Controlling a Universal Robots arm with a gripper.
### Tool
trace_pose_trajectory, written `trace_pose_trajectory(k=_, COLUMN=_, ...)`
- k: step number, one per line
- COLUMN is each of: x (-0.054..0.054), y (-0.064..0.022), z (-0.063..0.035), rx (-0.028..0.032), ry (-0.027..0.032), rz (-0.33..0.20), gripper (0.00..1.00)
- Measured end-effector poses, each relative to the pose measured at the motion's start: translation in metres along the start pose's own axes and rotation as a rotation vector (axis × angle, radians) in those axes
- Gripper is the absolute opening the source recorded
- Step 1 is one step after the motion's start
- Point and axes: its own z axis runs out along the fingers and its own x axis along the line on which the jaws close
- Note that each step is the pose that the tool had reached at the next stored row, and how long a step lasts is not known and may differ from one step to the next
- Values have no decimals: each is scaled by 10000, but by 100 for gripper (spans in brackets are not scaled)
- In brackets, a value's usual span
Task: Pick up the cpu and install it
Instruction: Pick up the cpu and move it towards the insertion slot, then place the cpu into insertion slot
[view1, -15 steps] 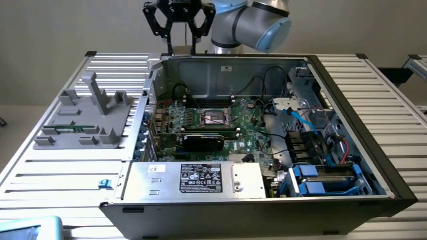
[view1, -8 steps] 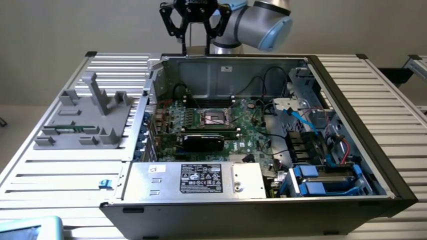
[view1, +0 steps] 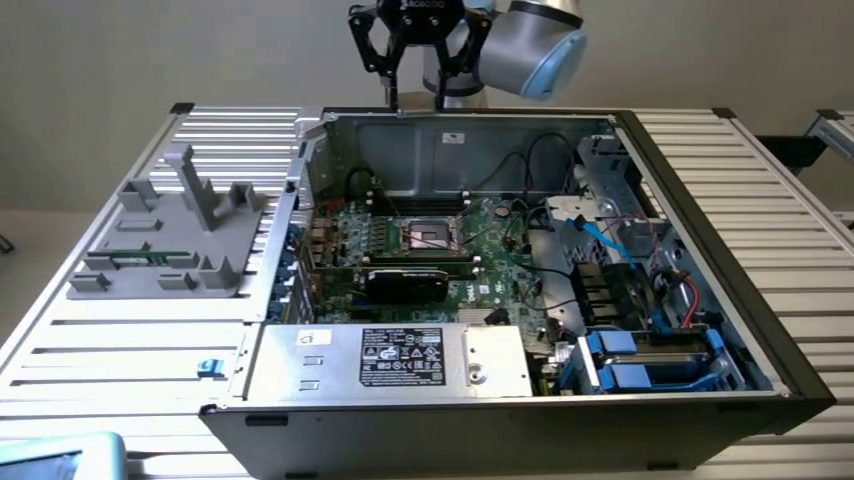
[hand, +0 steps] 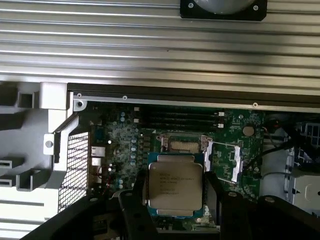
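Tally: one computer case (view1: 507, 435), open; one cpu (hand: 175, 185); one socket (view1: 430, 233); one black expansion card (view1: 407, 283); one labelled power supply (view1: 387, 358), near side; one grey fixture (view1: 174, 235) on the desk (view1: 120, 350), exterior view's left; one claw (view1: 419, 100).

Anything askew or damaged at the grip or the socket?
Nothing stands out. The cpu sits square between the fingers. The socket on the board is open, its metal frame lying flipped to one side.

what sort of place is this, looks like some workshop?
Probably a robotics lab bench for computer assembly: an open desktop pc case lies on a slatted aluminium table, and the gripper holds a cpu above the motherboard.
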Motion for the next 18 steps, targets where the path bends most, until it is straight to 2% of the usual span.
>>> trace_pose_trajectory(k=4, x=-46, y=2, z=4, rx=-1, ry=-8, rz=32, gripper=55)
trace_pose_trajectory(k=10, x=-53, y=49, z=20, rx=-2, ry=-12, rz=118, gripper=55)
trace_pose_trajectory(k=18, x=-55, y=54, z=26, rx=-5, ry=-15, rz=174, gripper=55)
